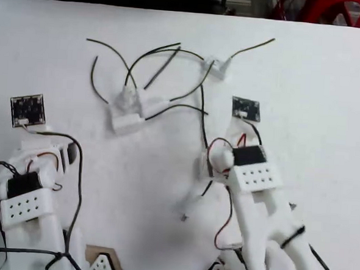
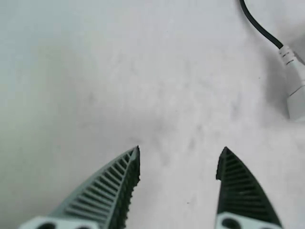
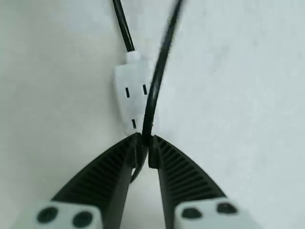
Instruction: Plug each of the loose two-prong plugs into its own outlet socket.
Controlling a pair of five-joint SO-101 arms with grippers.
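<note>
My right gripper [image 3: 144, 139] is shut on a thin black cord [image 3: 159, 71], just above a white outlet socket [image 3: 129, 98] whose slots face up. In the high view this gripper [image 1: 204, 167] sits at mid-table, and a white plug [image 1: 188, 206] hangs in the air just below it at the end of the black cord. My left gripper [image 2: 178, 152] is open over bare table, with a white plug [image 2: 296, 81] on a black cord off to one side. In the high view the left gripper [image 1: 68, 149] is at the left, short of a cluster of white sockets and plugs [image 1: 129, 110].
Black cords [image 1: 166, 57] loop across the far middle of the white table [image 1: 329, 89]. Another white connector [image 1: 215, 67] lies at the back. Each arm carries a small camera board, one at the left [image 1: 27, 110] and one at the right [image 1: 246, 108]. The right side is open.
</note>
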